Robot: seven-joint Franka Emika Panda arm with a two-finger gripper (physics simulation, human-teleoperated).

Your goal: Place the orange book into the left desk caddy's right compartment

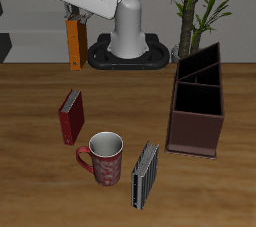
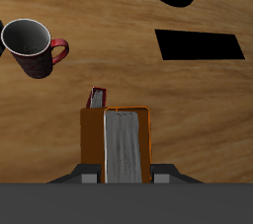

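The orange book [image 1: 74, 43] hangs upright in the air under the gripper [image 1: 74, 18], well above the table [image 1: 30, 111] near its back edge, close beside the robot's base [image 1: 128, 51]. Its long axis runs vertically, top end up between the fingers, lower end pointing down at the wood. In the wrist view the same book [image 2: 124, 144] is seen end-on, its pale page block framed by orange covers, with the jaws closed against the two covers, gripping it firmly. The left desk caddy [image 1: 197, 106] stands on the table well apart from the book, its long axis running from the table's front edge toward the back; the slanted side walls rise toward the rear. Dividers split its rear part into smaller cells, and the right compartment [image 1: 195, 99], the wide section at the low-walled end, shows only dark interior. Nearer the front edge stand a red patterned mug [image 1: 103, 158], its visible interior bare and pale, a dark red book [image 1: 70, 117] upright just behind it, and a grey-black striped book [image 1: 146, 175] beside the mug.
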